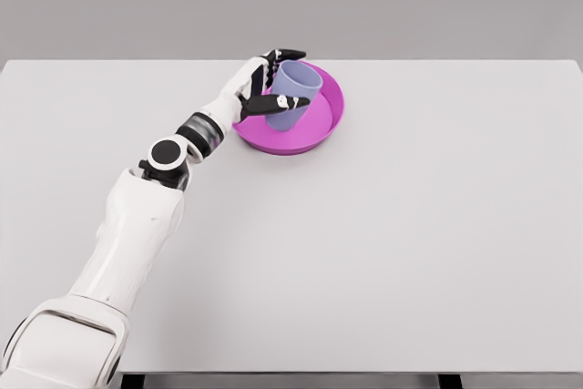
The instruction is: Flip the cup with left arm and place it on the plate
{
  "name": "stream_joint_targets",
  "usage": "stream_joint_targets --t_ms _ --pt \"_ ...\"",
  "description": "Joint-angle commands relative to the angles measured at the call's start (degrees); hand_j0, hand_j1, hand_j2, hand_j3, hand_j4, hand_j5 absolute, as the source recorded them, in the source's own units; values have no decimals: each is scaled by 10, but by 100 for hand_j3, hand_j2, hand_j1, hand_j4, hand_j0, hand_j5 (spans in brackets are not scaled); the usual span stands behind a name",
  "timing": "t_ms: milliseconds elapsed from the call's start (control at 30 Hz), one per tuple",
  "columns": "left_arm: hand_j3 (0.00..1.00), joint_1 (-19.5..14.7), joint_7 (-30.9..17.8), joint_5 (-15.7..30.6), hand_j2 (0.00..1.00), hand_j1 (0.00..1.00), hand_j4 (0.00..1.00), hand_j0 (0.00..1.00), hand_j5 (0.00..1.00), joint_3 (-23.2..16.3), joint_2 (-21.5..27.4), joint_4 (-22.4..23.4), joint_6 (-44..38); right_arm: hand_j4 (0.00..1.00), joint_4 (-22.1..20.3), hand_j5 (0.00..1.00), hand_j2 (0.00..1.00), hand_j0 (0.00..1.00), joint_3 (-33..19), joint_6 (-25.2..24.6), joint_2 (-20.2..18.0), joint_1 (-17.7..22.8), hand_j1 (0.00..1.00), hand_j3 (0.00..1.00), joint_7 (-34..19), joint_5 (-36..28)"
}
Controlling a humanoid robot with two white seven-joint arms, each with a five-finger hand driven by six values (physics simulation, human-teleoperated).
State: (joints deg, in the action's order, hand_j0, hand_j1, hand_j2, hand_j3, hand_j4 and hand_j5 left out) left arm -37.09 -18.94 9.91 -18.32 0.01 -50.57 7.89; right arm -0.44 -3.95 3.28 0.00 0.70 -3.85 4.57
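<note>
item: cup (295, 96), lavender, standing mouth up on the magenta plate (323, 125), far centre of the white table (410, 252). my left hand (270, 84) wraps its side wall, dark fingers (273, 103) clamped across it. i judge it light, rigid, smooth-walled, likely slippery; best held mid-wall, as now. right arm not visible.

Bright, even, diffuse light; no clear source direction. Shadows faint: soft smudge under left arm (137, 225) on white table (410, 225), slight shade inside magenta plate (319, 125). No glare. Render sharp throughout, mild compression softness, no edge distortion.
</note>
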Motion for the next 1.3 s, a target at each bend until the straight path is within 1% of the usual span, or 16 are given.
stream_joint_targets --t_ms 0,100,200,367,433,533,567,633,700,733,800,900,967,1033,1100,1267 --pt "71 0 0 8 71 71 71 71 71 0 0 0 13 100 0 100 100 100 0 1 0 1 100 100 0 0" --pt "71 1 0 10 71 71 71 71 71 1 0 1 40 100 0 100 100 100 0 1 0 0 100 100 0 0" --pt "71 0 0 28 71 71 71 71 71 0 0 13 65 100 0 100 100 100 0 0 0 1 100 100 0 0" --pt "71 0 0 28 71 71 71 71 71 0 0 19 64 100 0 100 100 100 0 1 0 1 100 100 0 0" --pt "76 0 0 29 76 76 76 76 76 0 0 20 63 100 0 100 100 100 0 0 0 1 100 100 0 0" --pt "95 -1 0 28 95 95 95 95 95 0 0 20 53 100 0 100 100 100 0 1 0 0 100 100 0 0" --pt "99 -1 0 28 99 99 99 99 99 -1 0 20 49 100 0 100 100 100 0 1 0 1 100 100 0 0" --pt "99 -2 1 28 99 99 99 99 99 0 0 23 48 100 0 100 100 100 0 0 0 1 100 100 0 0" --pt "95 -3 1 28 95 95 95 95 95 0 0 23 45 100 0 100 100 100 0 1 0 1 100 100 1 0" --pt "82 -3 1 28 82 82 82 82 82 0 0 22 42 100 0 100 100 100 0 1 0 1 100 100 0 0" --pt "69 -3 1 28 69 69 69 69 69 0 0 22 43 100 0 100 100 100 0 0 0 1 100 100 0 0" --pt "70 -3 1 28 70 70 70 70 70 0 0 22 43 100 0 100 100 100 0 0 0 1 100 100 0 0" --pt "73 -3 1 28 73 73 73 73 73 1 0 21 44 100 0 100 100 100 0 1 0 1 100 100 0 0" --pt "86 -3 1 28 86 86 86 86 86 1 0 21 45 100 0 100 100 100 0 0 0 1 100 100 0 0" --pt "92 -3 1 28 92 92 92 92 92 1 0 21 44 100 0 100 100 100 0 0 0 0 100 100 0 0" --pt "94 -3 1 29 94 94 94 94 94 1 0 21 42 100 0 100 100 100 0 0 0 1 100 100 0 0"
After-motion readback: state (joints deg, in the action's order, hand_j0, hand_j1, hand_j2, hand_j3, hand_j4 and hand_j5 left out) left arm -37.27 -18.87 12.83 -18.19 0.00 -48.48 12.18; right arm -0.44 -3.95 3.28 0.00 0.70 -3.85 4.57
